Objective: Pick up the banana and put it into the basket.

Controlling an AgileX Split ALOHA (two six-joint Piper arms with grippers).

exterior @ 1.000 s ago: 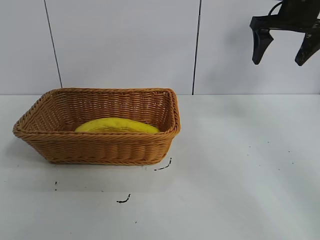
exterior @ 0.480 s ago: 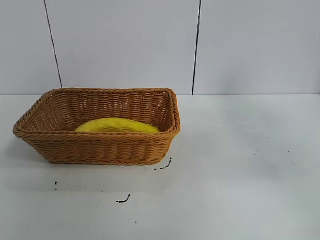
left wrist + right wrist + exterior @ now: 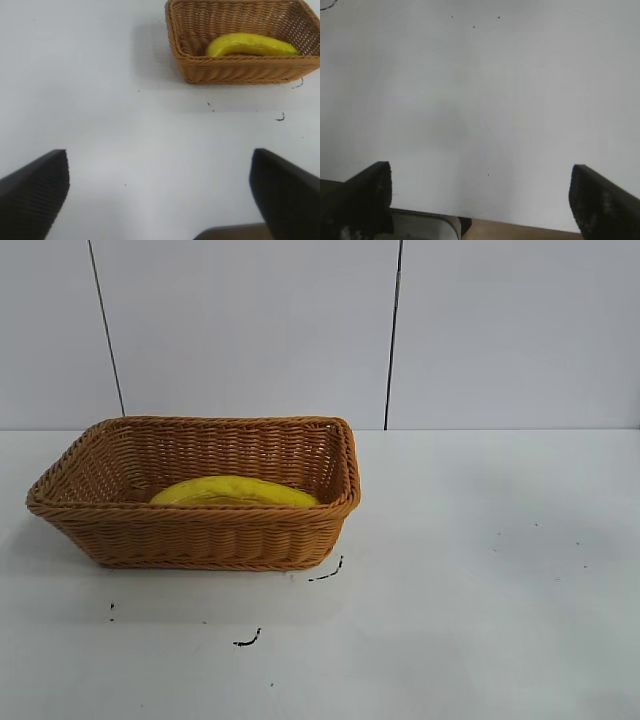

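Observation:
The yellow banana [image 3: 233, 491] lies on its side inside the woven tan basket [image 3: 200, 536], which stands on the white table at the left of the exterior view. The left wrist view shows the same banana [image 3: 250, 44] in the basket [image 3: 240, 75], far off from my left gripper [image 3: 160, 192], whose fingers stand wide open over bare table with nothing between them. My right gripper [image 3: 481, 200] is also wide open and empty above the white table near its edge. Neither arm shows in the exterior view.
Small black marks [image 3: 326, 573] dot the white table [image 3: 480, 570] in front of the basket. A light panelled wall [image 3: 250, 330] stands behind the table. A brown strip [image 3: 530, 232] beyond the table edge shows under the right gripper.
One second ago the open right gripper hung at the upper right of the exterior view; it has since left that view. The basket and banana have not moved.

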